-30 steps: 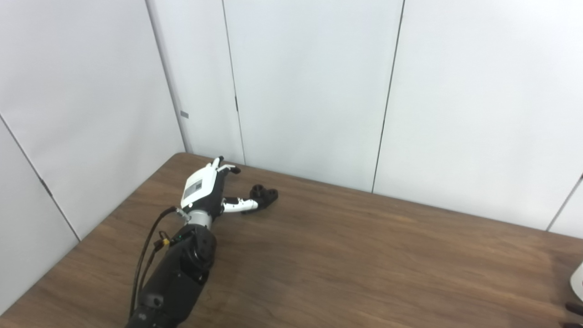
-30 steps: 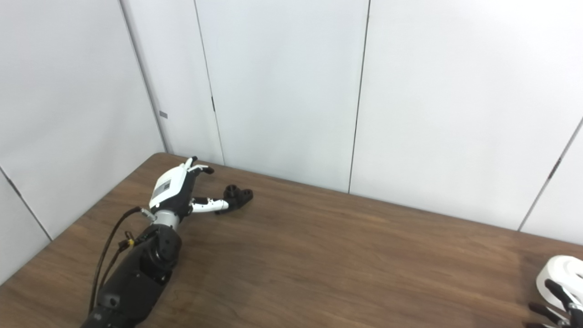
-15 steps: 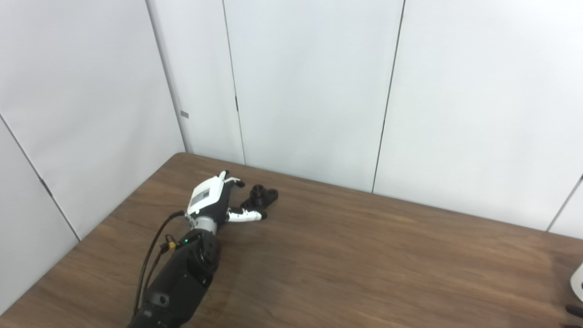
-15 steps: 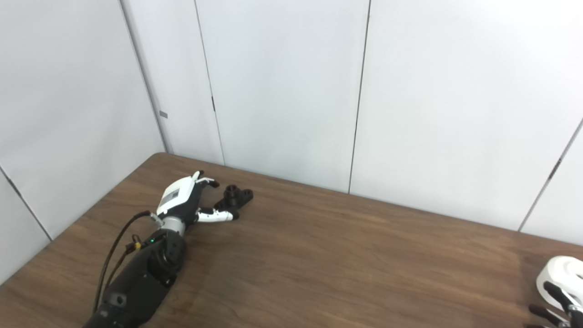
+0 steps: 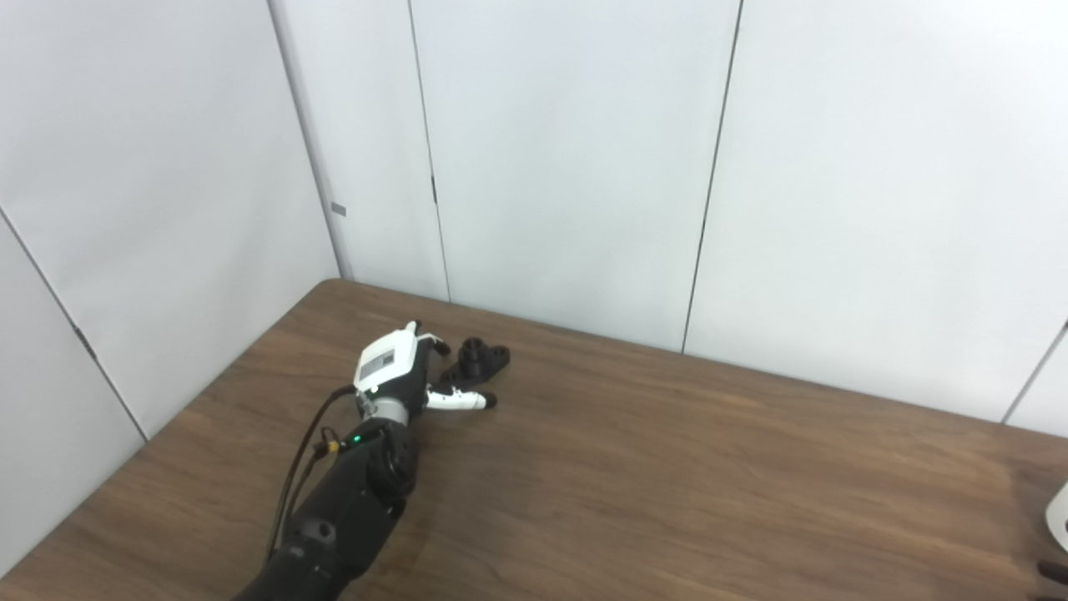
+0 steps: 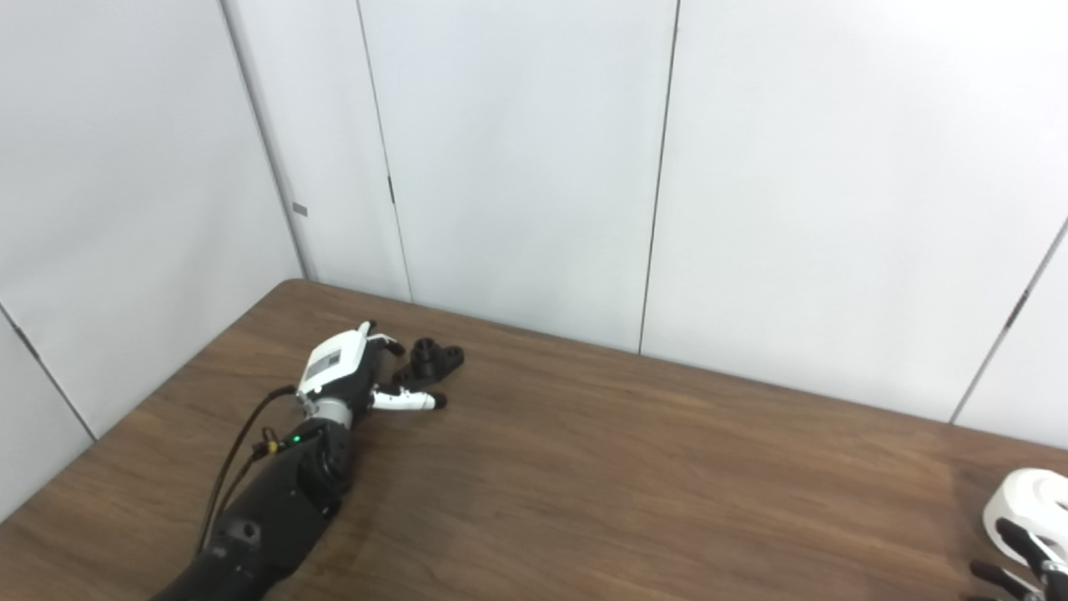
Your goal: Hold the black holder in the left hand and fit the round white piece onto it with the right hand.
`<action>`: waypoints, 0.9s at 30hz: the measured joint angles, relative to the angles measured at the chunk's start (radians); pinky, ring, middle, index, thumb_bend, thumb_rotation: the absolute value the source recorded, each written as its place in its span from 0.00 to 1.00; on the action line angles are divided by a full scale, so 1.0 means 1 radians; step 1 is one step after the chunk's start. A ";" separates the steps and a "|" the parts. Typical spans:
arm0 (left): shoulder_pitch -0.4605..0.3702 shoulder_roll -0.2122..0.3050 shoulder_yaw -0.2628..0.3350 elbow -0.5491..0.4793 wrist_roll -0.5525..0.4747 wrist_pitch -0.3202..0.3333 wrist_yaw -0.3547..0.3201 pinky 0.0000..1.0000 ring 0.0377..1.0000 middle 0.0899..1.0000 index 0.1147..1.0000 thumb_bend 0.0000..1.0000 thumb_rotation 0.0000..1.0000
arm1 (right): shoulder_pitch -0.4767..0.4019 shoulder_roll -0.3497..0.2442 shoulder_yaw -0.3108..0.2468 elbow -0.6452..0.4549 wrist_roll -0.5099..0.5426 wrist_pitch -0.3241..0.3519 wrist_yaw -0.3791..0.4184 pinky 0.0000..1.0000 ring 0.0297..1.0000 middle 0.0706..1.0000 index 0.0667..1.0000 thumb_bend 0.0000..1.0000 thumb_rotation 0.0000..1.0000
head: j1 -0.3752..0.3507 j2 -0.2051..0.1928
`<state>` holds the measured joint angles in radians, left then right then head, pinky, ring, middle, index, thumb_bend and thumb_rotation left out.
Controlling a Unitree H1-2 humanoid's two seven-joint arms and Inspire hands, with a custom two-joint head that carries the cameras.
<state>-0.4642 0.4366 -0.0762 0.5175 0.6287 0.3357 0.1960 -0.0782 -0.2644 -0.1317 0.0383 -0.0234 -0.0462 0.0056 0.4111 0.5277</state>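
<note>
- Left hand (image 5: 399, 376): open, fingers spread, just beside black holder (image 5: 482, 361); holder lies on bench (image 5: 667, 467).
- Right hand (image 6: 1022, 555): fingers around round white piece (image 6: 1025, 505), bench's right edge.

Table (image 5: 634, 484) wood-grain, matt; black holder (image 5: 481, 357) matt, probably plastic (small in view); white piece (image 6: 1022, 498) smooth.

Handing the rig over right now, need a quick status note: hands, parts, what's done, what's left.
Left hand: open, low over the table, fingers and thumb either side of the black holder, not closed on it.
Right hand: only dark fingertips show at the right eye view's bottom right corner, at the round white piece; grip unclear.
Done: both hands at their parts.
Left: grasp and lift holder, pick up white piece, fit it on.
</note>
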 measured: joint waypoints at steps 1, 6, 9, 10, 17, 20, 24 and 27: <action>-0.004 0.000 -0.001 0.009 -0.001 -0.004 0.005 1.00 1.00 1.00 0.71 1.00 0.34 | 0.000 0.000 0.000 -0.001 0.001 0.001 0.000 0.57 0.74 0.88 0.83 0.73 0.09 | -0.002 0.002; -0.018 0.000 -0.012 0.046 -0.006 -0.030 0.033 1.00 1.00 1.00 0.70 1.00 0.34 | 0.003 -0.001 0.000 -0.004 0.000 0.003 0.001 0.55 0.73 0.88 0.82 0.75 0.12 | -0.002 0.005; -0.019 0.000 -0.013 0.066 -0.021 -0.045 0.048 1.00 1.00 1.00 0.68 1.00 0.33 | 0.003 -0.002 0.000 -0.005 -0.002 0.003 0.001 0.57 0.73 0.87 0.82 0.74 0.12 | -0.003 0.008; -0.019 -0.001 -0.011 0.067 -0.031 -0.056 0.053 1.00 1.00 1.00 0.68 1.00 0.32 | 0.004 -0.002 0.000 -0.006 -0.004 0.004 0.001 0.57 0.73 0.87 0.82 0.74 0.12 | -0.003 0.008; -0.023 -0.025 0.023 0.097 -0.115 -0.106 0.080 1.00 1.00 1.00 0.65 0.96 0.33 | 0.008 -0.002 0.000 -0.011 -0.005 0.006 0.001 0.57 0.74 0.88 0.82 0.73 0.10 | -0.012 0.008; -0.030 -0.028 0.032 0.104 -0.146 -0.114 0.081 1.00 1.00 1.00 0.64 0.95 0.30 | 0.008 -0.002 0.000 -0.012 -0.006 0.007 0.001 0.57 0.73 0.88 0.82 0.72 0.10 | -0.015 0.009; -0.032 -0.039 0.037 0.106 -0.162 -0.117 0.088 1.00 1.00 1.00 0.63 0.92 0.29 | 0.008 -0.002 -0.001 -0.013 -0.007 0.007 0.001 0.55 0.73 0.88 0.82 0.72 0.09 | -0.015 0.012; -0.035 -0.046 0.038 0.122 -0.177 -0.141 0.107 1.00 1.00 1.00 0.59 0.88 0.20 | 0.011 -0.003 -0.001 -0.022 -0.007 0.016 0.001 0.56 0.73 0.88 0.82 0.72 0.10 | -0.014 0.014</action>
<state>-0.4989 0.3902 -0.0378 0.6393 0.4512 0.1952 0.3026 -0.0669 -0.2677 -0.1331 0.0167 -0.0307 -0.0306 0.0067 0.3973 0.5415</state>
